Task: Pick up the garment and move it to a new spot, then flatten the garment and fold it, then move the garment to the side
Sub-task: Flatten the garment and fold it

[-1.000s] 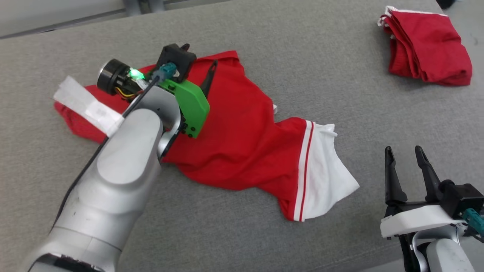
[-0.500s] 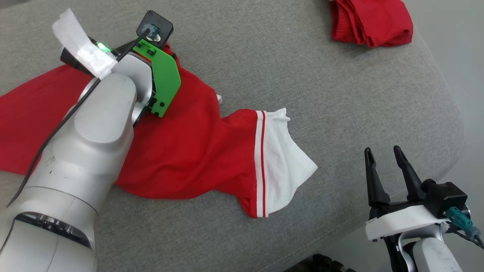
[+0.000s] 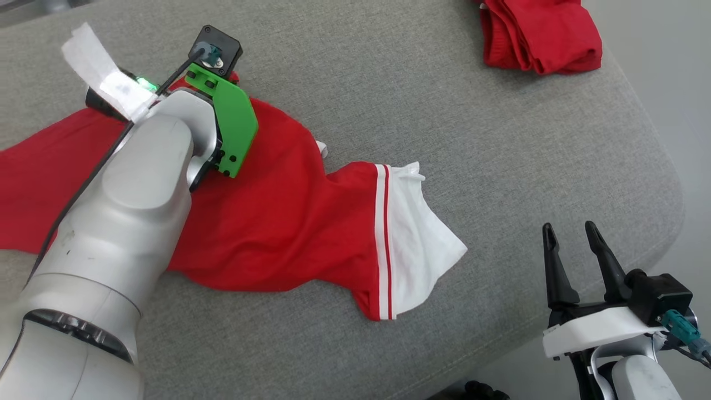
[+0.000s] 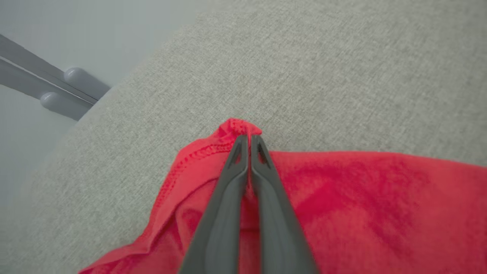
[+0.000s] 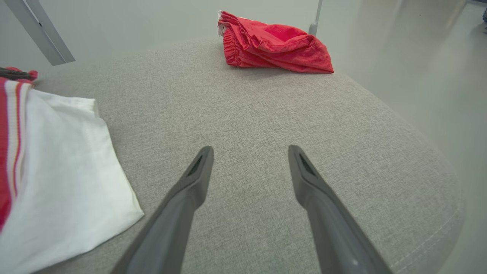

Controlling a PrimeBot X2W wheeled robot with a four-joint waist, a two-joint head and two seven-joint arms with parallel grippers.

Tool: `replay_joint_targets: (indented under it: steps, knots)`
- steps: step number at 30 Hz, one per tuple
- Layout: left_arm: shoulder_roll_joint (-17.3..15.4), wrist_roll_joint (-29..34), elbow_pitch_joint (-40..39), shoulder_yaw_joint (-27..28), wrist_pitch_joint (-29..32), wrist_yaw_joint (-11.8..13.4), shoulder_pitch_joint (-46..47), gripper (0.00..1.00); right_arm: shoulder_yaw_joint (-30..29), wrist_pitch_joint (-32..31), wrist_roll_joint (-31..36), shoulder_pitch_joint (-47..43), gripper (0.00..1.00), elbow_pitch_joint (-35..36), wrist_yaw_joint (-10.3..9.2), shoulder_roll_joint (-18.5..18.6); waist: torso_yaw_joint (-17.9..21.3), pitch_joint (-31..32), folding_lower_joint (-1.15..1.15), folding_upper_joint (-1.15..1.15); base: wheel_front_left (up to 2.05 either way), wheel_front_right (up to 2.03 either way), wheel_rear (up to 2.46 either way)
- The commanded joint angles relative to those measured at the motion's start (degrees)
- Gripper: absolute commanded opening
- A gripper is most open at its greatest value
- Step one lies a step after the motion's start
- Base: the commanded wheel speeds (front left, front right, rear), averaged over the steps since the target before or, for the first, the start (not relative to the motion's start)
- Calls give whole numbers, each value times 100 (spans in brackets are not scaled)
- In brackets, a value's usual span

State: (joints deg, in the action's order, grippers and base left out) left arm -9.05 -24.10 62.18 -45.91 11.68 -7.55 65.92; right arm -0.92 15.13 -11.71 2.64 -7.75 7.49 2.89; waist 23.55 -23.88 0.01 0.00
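Red and white, the garment (image 3: 289,222) lies on the grey surface (image 3: 416,83), its far edge pinched tight in the left hand (image 4: 249,139), while the right hand (image 3: 569,228) hangs wide open and empty nearby.

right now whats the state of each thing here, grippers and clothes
left gripper: shut, pinching the shirt's red edge
right gripper: open, holding nothing, above the cushion
shirt: lying rumpled and unfolded on the cushion, white end toward the right gripper
red cloth: folded in a pile at the far corner, untouched
cushion: grey, bare between the shirt and the red cloth
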Motion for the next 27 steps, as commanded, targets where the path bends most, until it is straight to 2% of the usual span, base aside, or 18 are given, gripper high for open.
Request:
replay_joint_targets:
  steps: [1, 6, 9, 14, 17, 20, 23, 25, 27]
  knots:
    - [73, -110, -57, 92, -176, 12, 80, 0, -45, 1, 38, -1, 100, 4, 0, 2, -147, 111, -1, 0, 0, 0, 0]
    - [301, -574, -409, 514, -929, 22, 218, 0, -375, 1, 142, -190, 100, 3, -1, 4, -629, 370, -1, 0, 0, 0, 0]
    - [353, -934, -837, 771, -1284, 18, -48, 0, -637, 1, 221, -325, 100, -11, 0, 3, -1078, 653, -1, 0, 0, 0, 0]
    - [-55, -1398, -1912, 1007, -1551, 59, -1334, 0, -978, 1, 408, -783, 100, -71, -2, 10, -1920, 1435, -1, 0, 0, 0, 0]
    - [-496, -1672, -2843, 1212, -1526, 398, -2578, 0, -1084, 1, 501, -1023, 100, -89, -2, 9, -2380, 1823, -1, 0, 0, 0, 0]
    - [-1009, -1995, -4076, 1488, -1479, 996, -4208, 0, -1134, 2, 544, -1215, 100, -83, -2, 6, -2776, 2108, -1, 0, 0, 0, 0]
    - [-1197, -2452, -5043, 1719, -1455, 1481, -5762, 0, -1159, 1, 551, -1326, 100, -73, -2, 8, -3080, 2248, -1, 0, 0, 0, 0]
    - [-1176, -2719, -5419, 1781, -1567, 1606, -6502, 0, -1164, 1, 539, -1385, 100, -93, -2, 5, -3275, 2297, -1, 0, 0, 0, 0]
    - [-1082, -2857, -5503, 1705, -1693, 1511, -7009, 0, -1110, 1, 558, -1439, 100, -125, -2, 4, -3415, 2350, -1, 0, 0, 0, 0]
